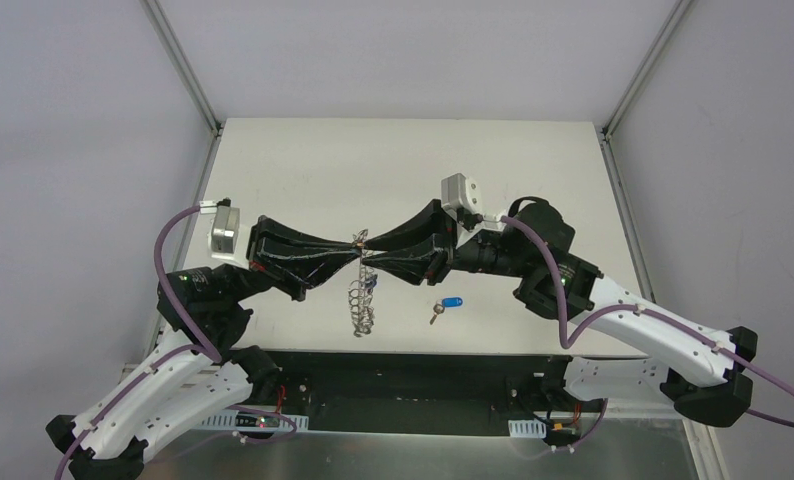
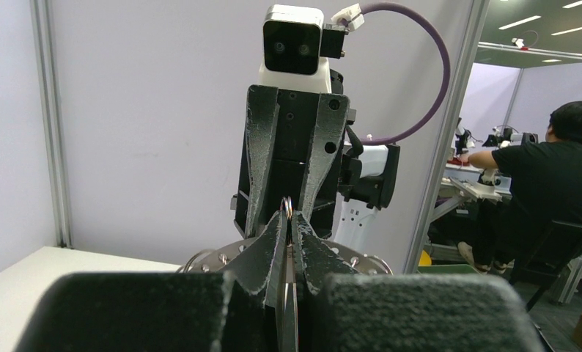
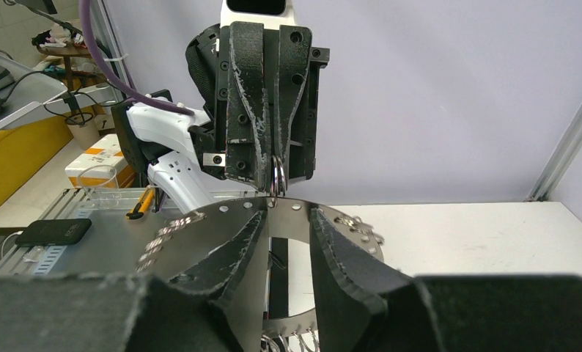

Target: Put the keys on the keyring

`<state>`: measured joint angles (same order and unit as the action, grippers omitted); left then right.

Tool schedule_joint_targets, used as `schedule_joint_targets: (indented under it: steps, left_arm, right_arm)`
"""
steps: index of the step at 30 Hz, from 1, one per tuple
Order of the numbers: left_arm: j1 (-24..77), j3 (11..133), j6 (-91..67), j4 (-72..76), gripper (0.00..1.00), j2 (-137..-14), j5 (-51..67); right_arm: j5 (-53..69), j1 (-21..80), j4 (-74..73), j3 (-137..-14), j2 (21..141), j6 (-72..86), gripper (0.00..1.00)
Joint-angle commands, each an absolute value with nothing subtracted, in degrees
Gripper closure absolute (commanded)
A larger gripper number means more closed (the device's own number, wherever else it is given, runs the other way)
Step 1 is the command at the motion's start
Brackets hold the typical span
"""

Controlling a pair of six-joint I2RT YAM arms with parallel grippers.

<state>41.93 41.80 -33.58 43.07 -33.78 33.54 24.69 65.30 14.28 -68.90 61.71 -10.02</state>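
Both arms reach in level from either side, their tips meeting above the counter (image 1: 393,160) near the middle of its front edge. The left claw (image 1: 354,246) is clamped on a top loop of the keyring (image 1: 361,302), which hangs below. The right claw (image 1: 367,253) faces it, fingers slightly parted at that loop. A blue key (image 1: 451,302) lies on the counter near the front edge, right of the keyring.

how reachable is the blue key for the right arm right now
Probably yes: the blue key lies uncovered on the table far below the right end effector, nothing between them, and its jaws look open.
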Motion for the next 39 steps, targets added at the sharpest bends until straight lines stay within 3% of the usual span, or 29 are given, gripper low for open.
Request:
schedule_joint_targets:
  steps: [1, 39]
  left_arm:
    - [41.8, 41.9, -34.5, 48.7, 1.00, -33.5, 33.6]
    - [41.8, 42.1, -35.1, 49.4, 1.00, -35.1, 37.5]
  right_arm:
    - [26.0, 65.7, 18.1, -71.9, 61.7, -8.7, 0.71]
    - [25.9, 65.7, 21.1, -71.3, 60.5, -8.1, 0.86]
